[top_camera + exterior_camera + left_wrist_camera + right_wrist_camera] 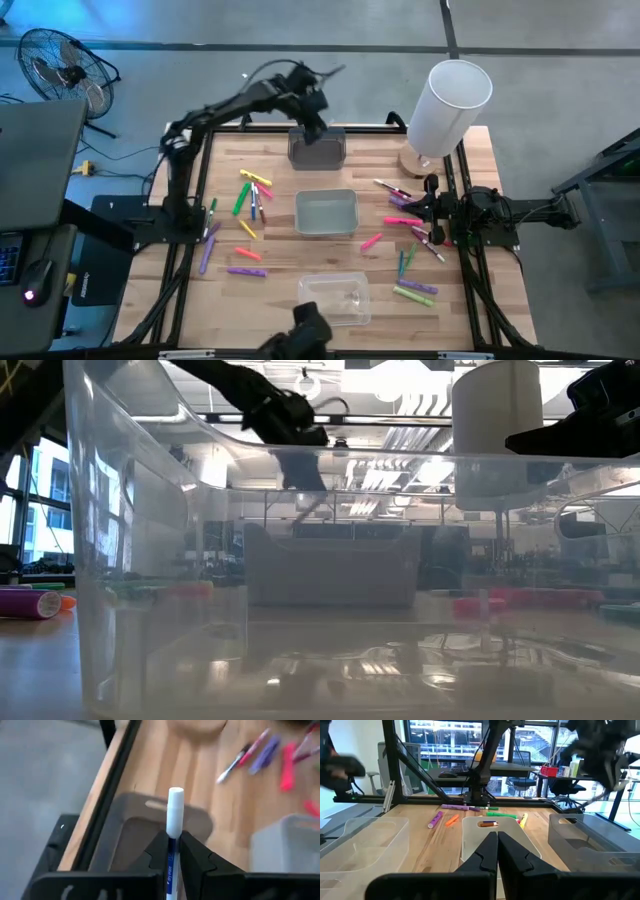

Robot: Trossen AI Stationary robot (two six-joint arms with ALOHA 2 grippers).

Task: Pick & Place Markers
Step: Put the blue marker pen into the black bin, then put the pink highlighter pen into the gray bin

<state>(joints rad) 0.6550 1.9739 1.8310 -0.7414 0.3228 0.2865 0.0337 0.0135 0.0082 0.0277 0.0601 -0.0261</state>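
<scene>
1. While the right gripper (pixel 496 851) waits pressed together and empty at the table's (pixel 270 290) right side, the left gripper (pixel 173 851) hangs over the dark bin (pixel 317 148) at the far edge.
2. Its fingers clamp a white-capped marker (pixel 174 815), cap pointing over that bin.
3. Other markers (pixel 250 195) lie scattered on both sides of the grey bin (pixel 327 212).
4. 1 clear bin (pixel 335 297) sits at the near edge.
</scene>
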